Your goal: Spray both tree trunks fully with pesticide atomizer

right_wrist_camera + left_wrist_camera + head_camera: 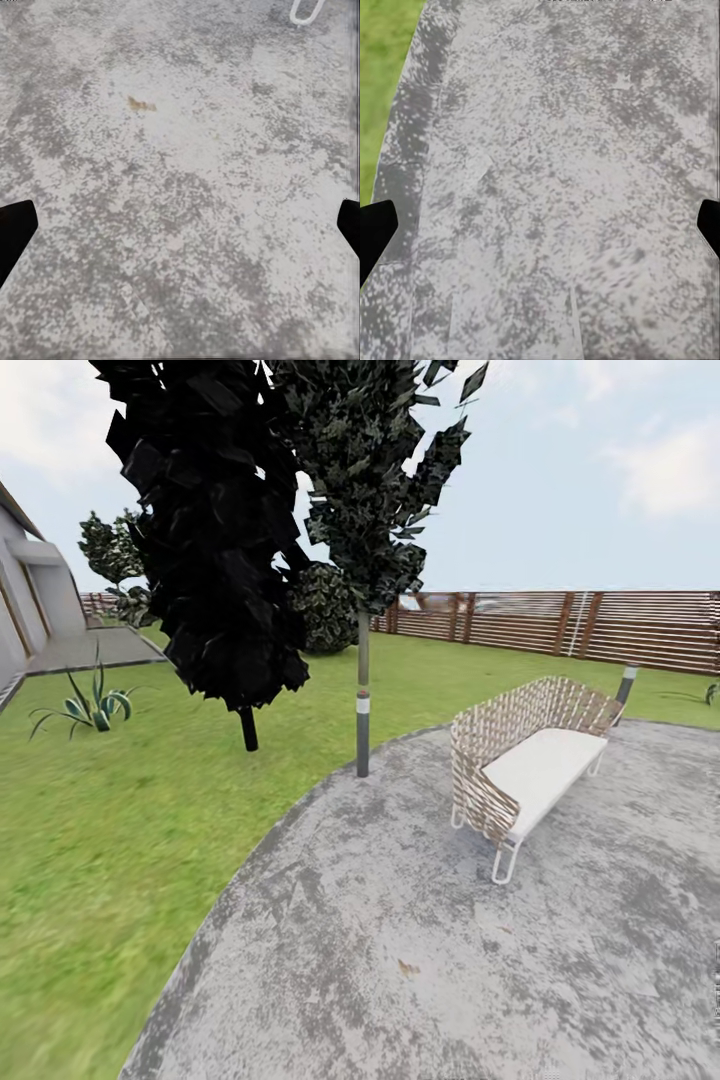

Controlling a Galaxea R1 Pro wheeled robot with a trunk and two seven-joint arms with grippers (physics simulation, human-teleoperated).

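Beneath both wrist cameras lies grey speckled paving [450, 960]. Dark fingers of the left gripper [540, 232] sit at 9 and 3 o'clock of its frame, spread wide with nothing between them; grass [382, 75] edges the paving at 10 o'clock. Fingers of the right gripper [180, 232] are likewise far apart and empty, a small brown fleck [139, 104] lying on the paving beyond them. From the head camera, a wicker bench [525, 765] stands at 3 o'clock, two black-leaved thin trees [230, 530] at 11 o'clock, lawn [90, 840] at 9 o'clock, and a slatted fence [580, 625] at 2 o'clock.
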